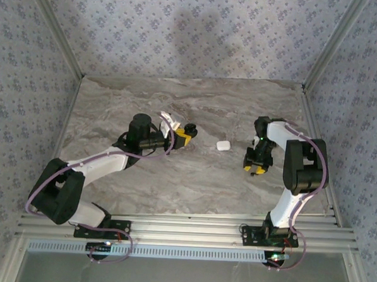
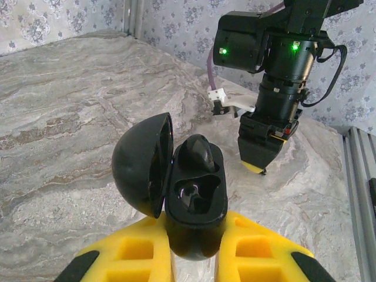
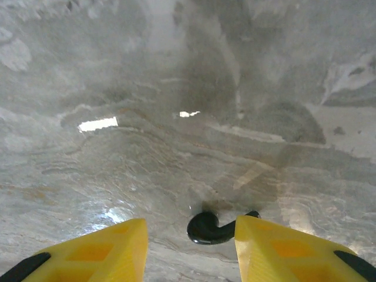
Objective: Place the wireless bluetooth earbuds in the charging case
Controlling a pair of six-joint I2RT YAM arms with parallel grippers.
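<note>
Right pincer (image 3: 191,221) stands open, black earbud (image 3: 207,228) lying crosswise between its fingers (image 3: 282,247).

The charging case (image 2: 194,202) and earbud (image 3: 207,228) are black, claw pads (image 3: 100,249) yellow, table (image 3: 176,88) grey-veined marble, walls (image 1: 194,27) blue-flowered.

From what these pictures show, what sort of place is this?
Probably a small robot test booth, not a home: patterned walls close in a marble-look table, and the left arm and right arm are bolted to a metal rail at its edge.
</note>
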